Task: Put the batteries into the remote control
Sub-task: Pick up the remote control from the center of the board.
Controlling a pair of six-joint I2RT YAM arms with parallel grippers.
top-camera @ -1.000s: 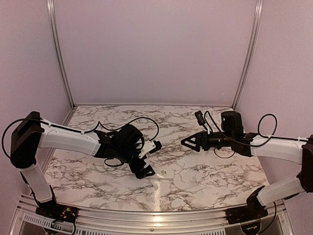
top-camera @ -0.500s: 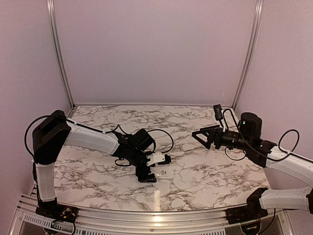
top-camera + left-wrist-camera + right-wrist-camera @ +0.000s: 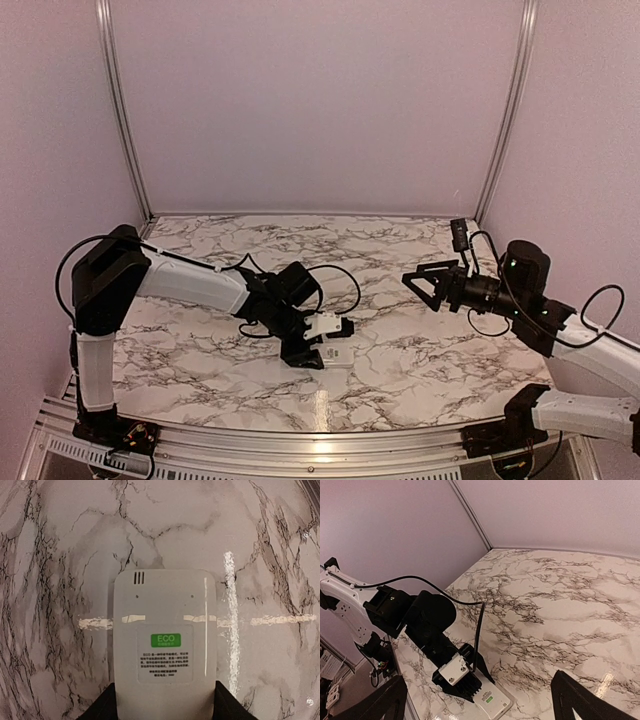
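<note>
The remote control (image 3: 165, 645) is lying flat on the marble table (image 3: 420, 360), near the front edge and close to the middle, with its plain white back facing up. A pale rectangular label (image 3: 165, 654) is sitting on that back. At the label's top a green badge (image 3: 165, 640) is showing the word "ECO" in white capitals, with a line of tiny characters under it. Below the badge several rows of fine dark print are running across the label, too small to read. Three short vent slots (image 3: 138, 578) are showing near one far corner of the casing, and two small dots are sitting below them. The left gripper (image 3: 308, 355) is reaching down to the table and gripping the remote's near end. In the left wrist view its black fingers (image 3: 105, 707) are pressing against both long edges, with no gap showing on either side. The right gripper (image 3: 418, 283) is hanging in the air over the right side of the table, well apart from the remote, with its jaws standing wide apart and nothing between them.
</note>
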